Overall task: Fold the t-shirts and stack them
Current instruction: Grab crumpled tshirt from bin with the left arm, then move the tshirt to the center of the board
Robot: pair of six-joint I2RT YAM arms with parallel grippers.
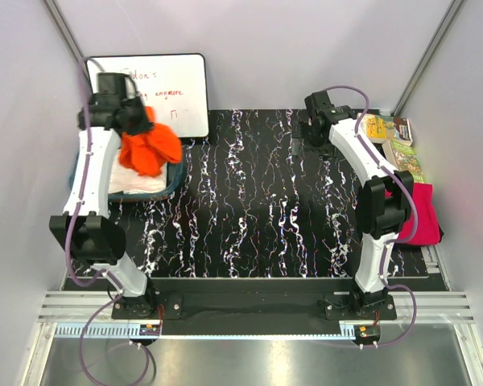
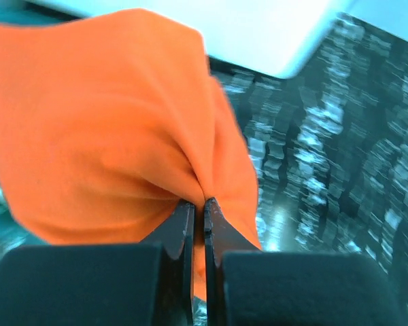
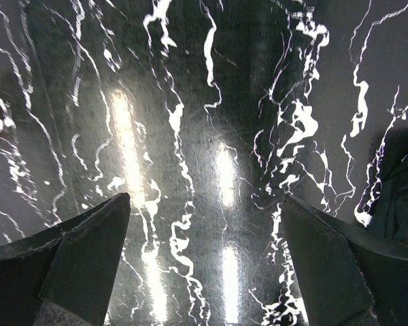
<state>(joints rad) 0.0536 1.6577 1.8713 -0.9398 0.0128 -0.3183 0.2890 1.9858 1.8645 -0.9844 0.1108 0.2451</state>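
Observation:
My left gripper (image 1: pixel 137 121) is shut on the bright orange t-shirt (image 1: pixel 149 149) and holds it bunched in the air over the teal tub (image 1: pixel 174 182). In the left wrist view the orange t-shirt (image 2: pixel 115 129) is pinched between the closed fingertips (image 2: pixel 198 204). A cream-white t-shirt (image 1: pixel 137 182) lies in the tub under it. The magenta-pink t-shirt (image 1: pixel 423 211) lies at the right edge of the table, partly hidden by the right arm. My right gripper (image 1: pixel 306 133) is open and empty over the bare table at the back (image 3: pixel 204 197).
A whiteboard (image 1: pixel 173 88) leans on the back wall behind the tub. Colourful booklets (image 1: pixel 398 145) lie at the back right. The black marbled table top (image 1: pixel 249 201) spans the middle. The right arm's elbow (image 1: pixel 384 205) stands beside the pink shirt.

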